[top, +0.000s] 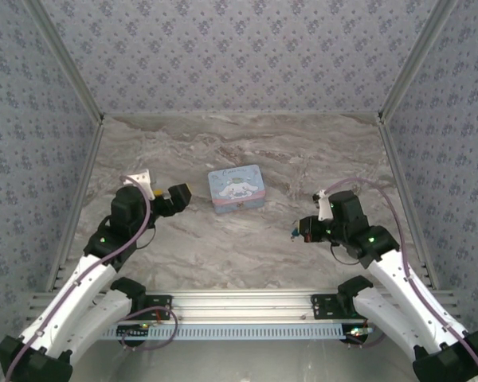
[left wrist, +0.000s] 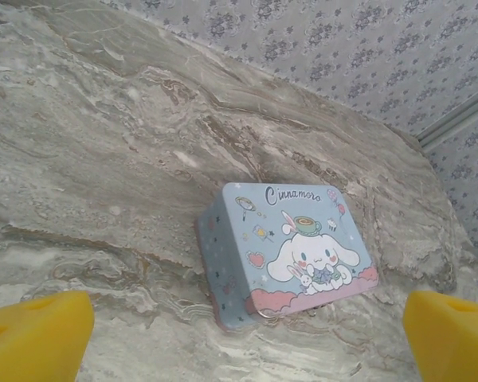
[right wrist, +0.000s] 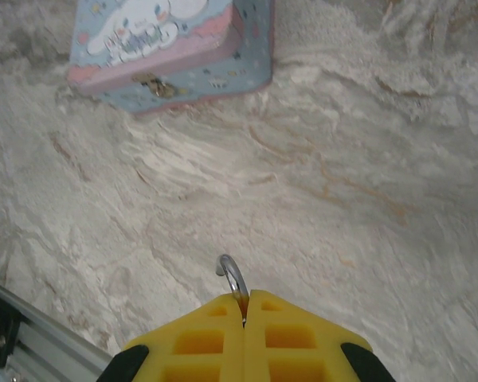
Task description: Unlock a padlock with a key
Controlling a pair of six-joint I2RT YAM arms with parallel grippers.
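My left gripper [top: 178, 197], left of the tin [top: 236, 189], points at it with fingers spread wide. My right gripper [right wrist: 244, 300], right of the tin and angled down, pinches a thin metal loop [right wrist: 232, 273].

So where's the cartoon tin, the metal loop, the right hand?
cartoon tin [left wrist: 295, 247], left wrist view, middle of lid.
metal loop [right wrist: 236, 278], right wrist view, its curved wire.
right hand [right wrist: 244, 302], right wrist view, between its shut fingertips.
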